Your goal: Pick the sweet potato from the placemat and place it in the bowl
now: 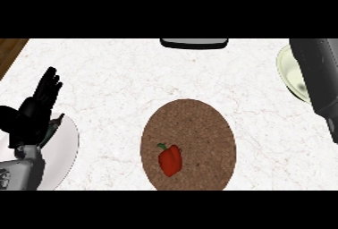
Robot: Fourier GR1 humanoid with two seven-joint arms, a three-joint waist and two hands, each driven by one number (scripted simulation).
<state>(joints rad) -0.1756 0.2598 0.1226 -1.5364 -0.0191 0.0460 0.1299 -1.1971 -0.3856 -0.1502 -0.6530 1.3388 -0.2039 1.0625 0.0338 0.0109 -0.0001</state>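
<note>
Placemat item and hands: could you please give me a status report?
Left hand open, resting at left. Red pepper lies on placemat, untouched. Nothing blocking it.

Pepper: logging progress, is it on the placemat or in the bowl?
On the placemat: the pepper lies on its brown surface, far from the bowl.

White marbled counter (119, 71), red pepper (170, 160), white plate (70, 144) at left, dark object (194, 43) at far edge

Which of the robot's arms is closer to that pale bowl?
Right. The right arm lies over the bowl at the view's right edge, hiding part of it. The left hand rests open, fingers up, above a white plate at the far left, beyond the placemat.
</note>
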